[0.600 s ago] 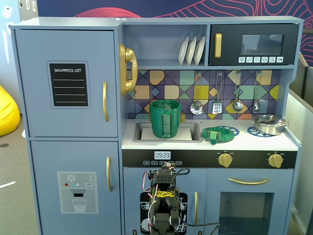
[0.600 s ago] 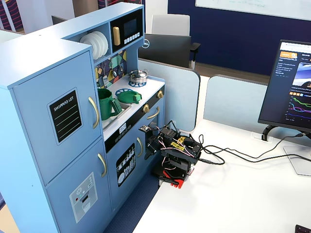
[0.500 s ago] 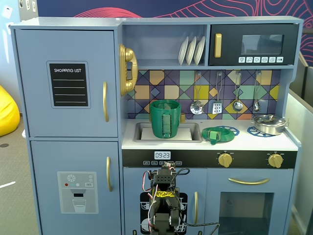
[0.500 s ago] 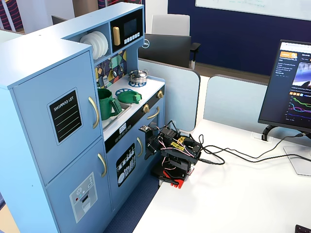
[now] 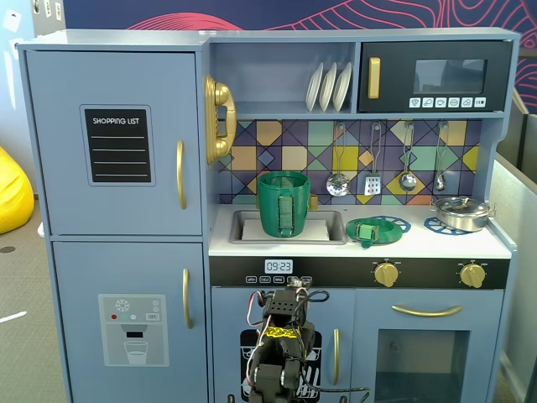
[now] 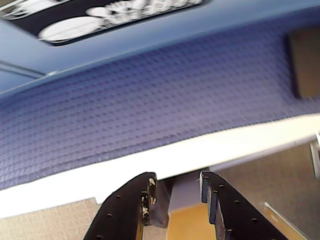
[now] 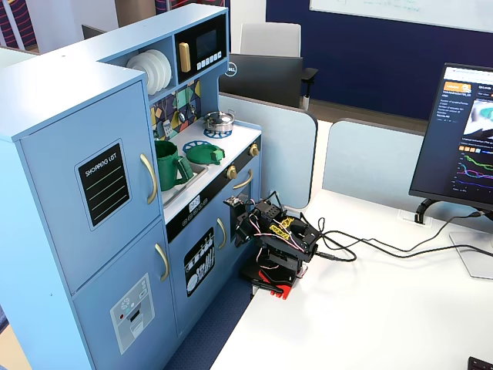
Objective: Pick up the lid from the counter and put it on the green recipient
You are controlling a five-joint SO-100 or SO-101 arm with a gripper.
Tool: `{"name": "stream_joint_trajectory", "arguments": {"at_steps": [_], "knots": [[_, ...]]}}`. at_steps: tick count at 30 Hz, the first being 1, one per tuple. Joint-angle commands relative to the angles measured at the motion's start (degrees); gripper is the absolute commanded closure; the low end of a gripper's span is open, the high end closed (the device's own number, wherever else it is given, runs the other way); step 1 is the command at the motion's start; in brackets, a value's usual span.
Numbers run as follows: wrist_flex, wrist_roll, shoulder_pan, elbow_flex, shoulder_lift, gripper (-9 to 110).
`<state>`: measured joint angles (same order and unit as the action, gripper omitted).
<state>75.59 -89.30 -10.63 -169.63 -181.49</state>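
The green lid [image 5: 369,231] lies flat on the white counter, over a blue burner ring to the right of the sink; it also shows in the other fixed view [image 7: 206,154]. The green recipient [image 5: 284,203] stands upright in the sink with its ribbed handle facing front, and shows in the other fixed view too [image 7: 166,164]. My arm [image 5: 281,357] is folded low in front of the kitchen's lower doors, far below the counter. In the wrist view my gripper [image 6: 177,186] is open and empty, with neither the lid nor the recipient in sight.
A steel pot [image 5: 461,211] sits on the right burner ring. Utensils [image 5: 373,180] hang on the backsplash behind the counter. The arm's base [image 7: 271,281] stands on a white table, with cables [image 7: 362,248] trailing right toward a monitor [image 7: 462,139].
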Motion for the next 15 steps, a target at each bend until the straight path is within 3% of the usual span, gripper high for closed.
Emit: {"name": "stream_joint_trajectory", "arguments": {"at_steps": [1, 5, 7, 10, 15], "knots": [[-10.3, -4.0, -7.8, 13.4, 5.9, 99], [-31.1, -6.7, -15.8, 22.9, 13.8, 91], [-46.4, -4.3, -19.6, 24.1, 18.1, 76], [-65.6, -4.0, -23.9, 24.1, 24.7, 63], [-76.5, -5.3, -26.4, 25.8, 33.2, 56]]}}
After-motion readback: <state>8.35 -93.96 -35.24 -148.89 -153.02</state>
